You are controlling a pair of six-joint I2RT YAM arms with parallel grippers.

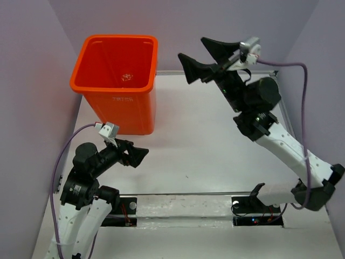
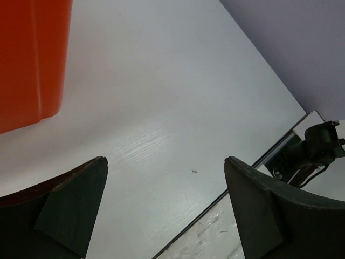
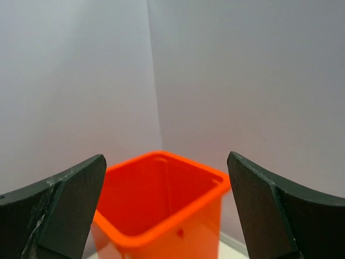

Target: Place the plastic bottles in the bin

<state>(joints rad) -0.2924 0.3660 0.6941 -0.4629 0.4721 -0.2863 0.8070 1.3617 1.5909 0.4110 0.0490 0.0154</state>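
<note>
Orange bin [image 1: 116,102] far left on surface [image 1: 215,140], right gripper [image 3: 165,156] high, right of its rim, jaws wide apart, empty, left gripper [image 2: 165,159] low near its base, jaws wide apart, empty

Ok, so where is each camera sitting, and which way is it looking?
Top camera: above and behind the arms, looking down at the table, the orange bin, the left gripper and the right gripper.
Left wrist camera: low on the left arm, looking across the table; its own open jaws show at the bottom.
Right wrist camera: on the raised right arm, looking between its own open jaws into the bin's mouth, with purple walls behind.
Shared: all three show the orange bin.
</note>
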